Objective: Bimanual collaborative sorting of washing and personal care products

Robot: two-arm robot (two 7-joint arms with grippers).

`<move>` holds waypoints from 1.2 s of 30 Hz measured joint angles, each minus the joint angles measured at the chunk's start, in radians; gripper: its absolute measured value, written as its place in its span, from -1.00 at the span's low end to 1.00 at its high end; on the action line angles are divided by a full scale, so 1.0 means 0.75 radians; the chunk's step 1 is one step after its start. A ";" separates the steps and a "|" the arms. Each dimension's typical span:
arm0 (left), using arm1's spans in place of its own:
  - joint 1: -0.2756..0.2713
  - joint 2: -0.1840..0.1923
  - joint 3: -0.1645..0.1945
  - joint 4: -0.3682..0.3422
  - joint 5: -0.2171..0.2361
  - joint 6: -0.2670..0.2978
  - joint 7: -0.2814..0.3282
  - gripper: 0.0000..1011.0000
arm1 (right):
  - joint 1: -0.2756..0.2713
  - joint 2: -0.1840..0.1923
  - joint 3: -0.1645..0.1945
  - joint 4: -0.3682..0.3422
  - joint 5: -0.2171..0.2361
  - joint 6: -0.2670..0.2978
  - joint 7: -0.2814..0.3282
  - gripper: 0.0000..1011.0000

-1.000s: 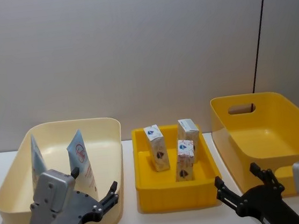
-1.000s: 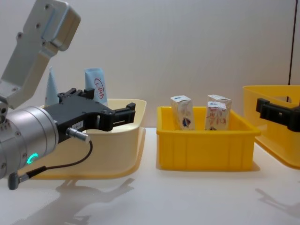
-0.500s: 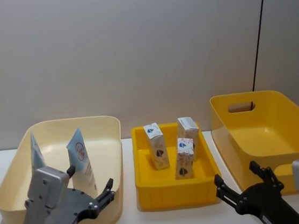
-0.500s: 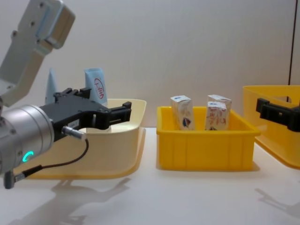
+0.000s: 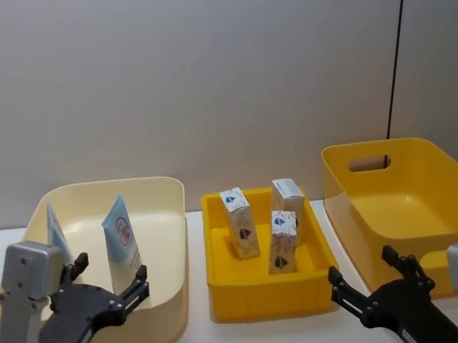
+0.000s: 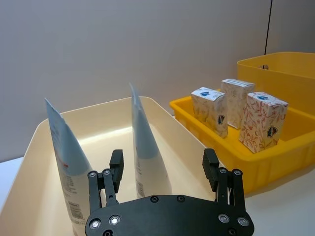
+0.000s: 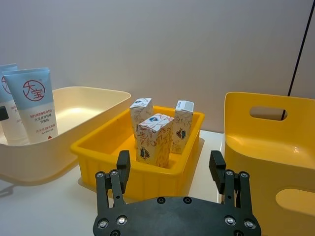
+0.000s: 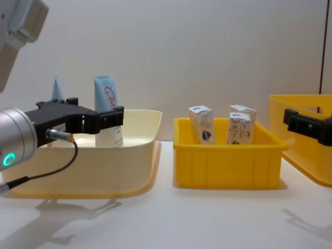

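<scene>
Nearest, both arms hang low over the table's front edge. The left gripper [image 6: 163, 161] has its jaws spread and holds nothing. It sits level with the near rim of the cream bin [image 5: 107, 186]. One light-blue tube [image 6: 145, 152] stands just beyond, in line with the gap between the fingers. A second tube [image 6: 64, 164] stands just outside one finger. Both stand upright on their white lower ends, probably so their flat sides can be pinched.

The right gripper [image 7: 170, 161] is likewise spread and empty. Ahead of it, toward the other arm, three small cartons [image 5: 240, 225] stand upright in the yellow tray [image 5: 269, 301], apart enough to admit a finger. The large yellow bin [image 5: 418, 199] lies ahead on its outer side, presumably to receive them.
</scene>
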 joint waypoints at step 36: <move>-0.247 -0.110 0.001 0.376 -0.049 -0.015 -0.187 0.98 | 0.000 0.000 0.000 0.000 0.000 0.000 0.000 0.98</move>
